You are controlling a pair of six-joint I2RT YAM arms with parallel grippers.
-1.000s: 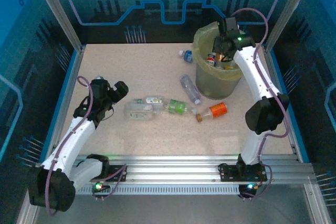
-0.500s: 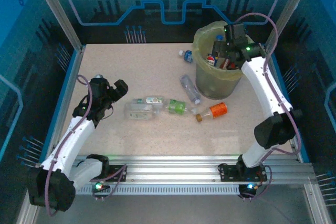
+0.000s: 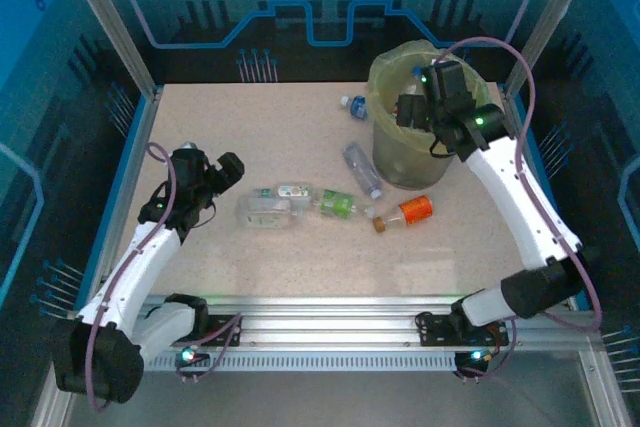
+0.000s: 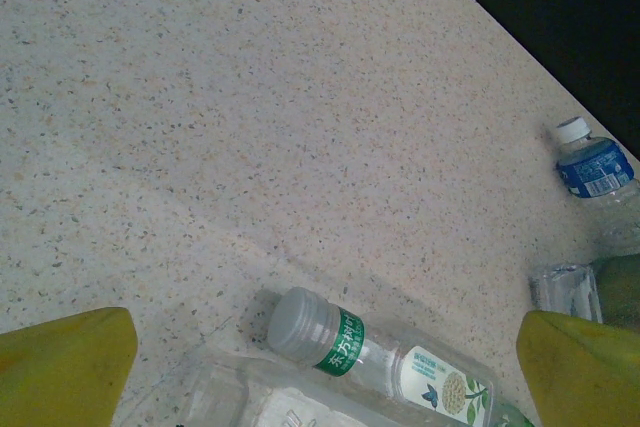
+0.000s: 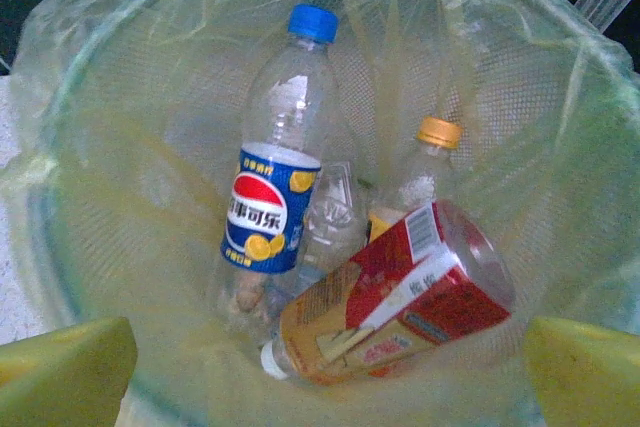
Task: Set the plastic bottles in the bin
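Observation:
The bin (image 3: 398, 152), lined with a yellow-green bag, stands at the back right. My right gripper (image 3: 414, 110) hangs open over its mouth. In the right wrist view the open right gripper (image 5: 325, 372) looks down into the bin (image 5: 110, 157). Inside it lie a blue-labelled bottle (image 5: 272, 209), a red-and-orange-labelled bottle (image 5: 400, 309) and an orange-capped bottle (image 5: 428, 169). My left gripper (image 3: 228, 171) is open just left of a clear bottle (image 3: 265, 212). Its yellow fingertips (image 4: 62, 367) are above the table, short of a bottle with a green neck band (image 4: 385, 352).
More bottles lie mid-table: a green one (image 3: 338, 204), an orange one (image 3: 411, 210), a clear one (image 3: 363, 169) by the bin's foot, and a blue-labelled one (image 3: 352, 105) behind the bin's left side. Blue walls and metal posts ring the table.
My right gripper opened over the bin and let go of the red-labelled bottle, which now lies inside. The right arm's elbow swung down and to the right. The left arm stayed put.

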